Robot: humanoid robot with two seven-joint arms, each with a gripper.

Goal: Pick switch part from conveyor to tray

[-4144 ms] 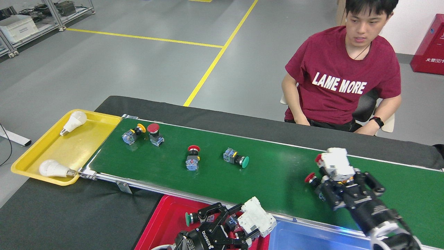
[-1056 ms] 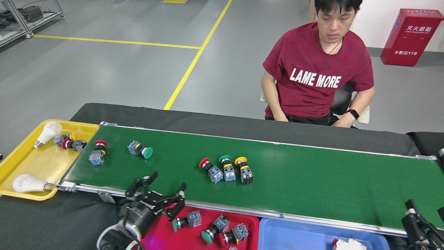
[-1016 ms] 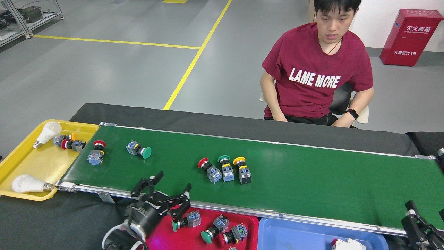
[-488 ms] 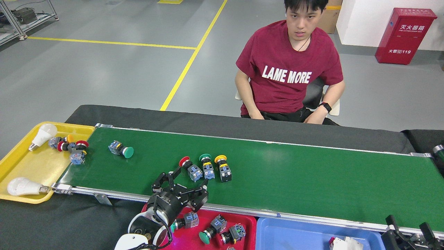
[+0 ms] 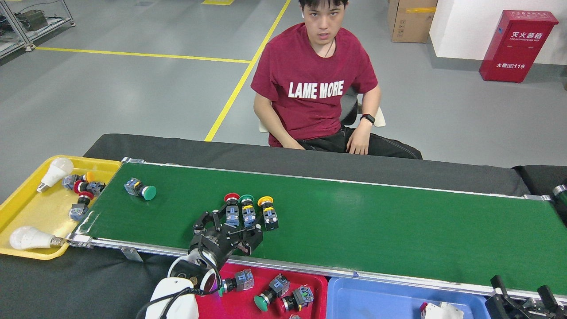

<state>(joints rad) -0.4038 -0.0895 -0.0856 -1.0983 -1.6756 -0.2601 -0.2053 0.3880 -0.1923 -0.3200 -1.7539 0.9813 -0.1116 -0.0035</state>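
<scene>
Green belting of the conveyor (image 5: 376,221) is running across the black-draped worktop (image 5: 310,161), and three switch parts are sitting side by side on it midway between the front and back rails: a red-capped switch (image 5: 231,208), a green-capped switch (image 5: 247,209) and a yellow-capped switch (image 5: 267,212). The left gripper (image 5: 228,227) is reaching over the rail right at the red-capped and green-capped ones, its jaws spread wide and gripping nothing; whether a finger is touching either switch cannot be told. A lone green switch (image 5: 139,189) is lying on its side towards the belt's left end. Just past that end, the yellow tray (image 5: 26,217) is holding two bulbs and a few more switches. Below the front rail, the red tray (image 5: 316,283) is holding several switch parts, and the blue bin (image 5: 376,301) beside it is holding a white part. The right gripper (image 5: 522,294) is showing only at the lower right corner, its jaws standing open. A person in a maroon shirt (image 5: 314,84) is sitting behind the worktop.
</scene>
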